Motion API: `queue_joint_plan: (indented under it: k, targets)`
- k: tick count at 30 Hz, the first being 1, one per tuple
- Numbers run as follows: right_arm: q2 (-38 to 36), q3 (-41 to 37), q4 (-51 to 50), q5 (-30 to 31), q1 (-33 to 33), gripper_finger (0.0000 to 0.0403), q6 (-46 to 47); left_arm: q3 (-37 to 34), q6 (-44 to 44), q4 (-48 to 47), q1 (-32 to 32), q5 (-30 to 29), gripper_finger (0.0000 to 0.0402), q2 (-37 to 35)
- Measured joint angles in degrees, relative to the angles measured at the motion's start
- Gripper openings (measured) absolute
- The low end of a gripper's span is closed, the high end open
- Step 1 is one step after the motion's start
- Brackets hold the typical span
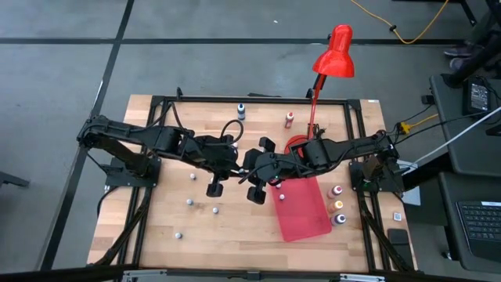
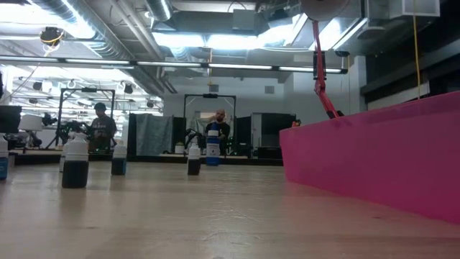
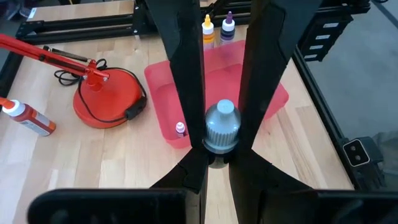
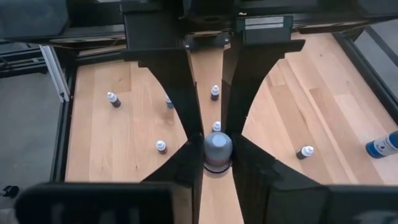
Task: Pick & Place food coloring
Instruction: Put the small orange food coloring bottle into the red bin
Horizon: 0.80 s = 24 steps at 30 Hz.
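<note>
Wooden table (image 1: 156,227): both grippers clamp one grey-capped bottle (image 4: 218,151).

Tabletop (image 1: 164,227) looked like pale wood planks with a smooth satin finish. The red tray (image 1: 304,210) was translucent glossy plastic, the lamp base (image 3: 106,99) shiny red, and the fingers (image 4: 177,81) matt black plastic.

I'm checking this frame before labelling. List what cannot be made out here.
- High view: the bottle held by both the left gripper and right gripper is hidden under the arms.
- Left wrist view: the held bottle shows only its grey cap; its body colour is masked by the fingers.
- Right wrist view: the same for that bottle.
- Low view: the red tray blocks the table's right side, and neither gripper shows.
</note>
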Motion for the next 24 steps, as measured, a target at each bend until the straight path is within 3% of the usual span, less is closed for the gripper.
queue_joint_plan:
  k: [15,20,24]
  targets:
    - [-0.22,0.00,-4.04,0.02,0.05,0.0063,1.94,-0.02,-5.64,-2.12,1.52,-0.36,0.0142,-0.33]
    - [-0.20,0.00,-7.24,4.84,1.00,0.0062,4.85,-0.02,-6.58,-2.96,3.63,-0.38,0.0194,-1.65]
    - [-0.35,0.00,-10.49,8.48,2.40,0.0062,9.68,-0.02,-7.16,-5.09,5.91,-4.77,0.0228,-3.05]
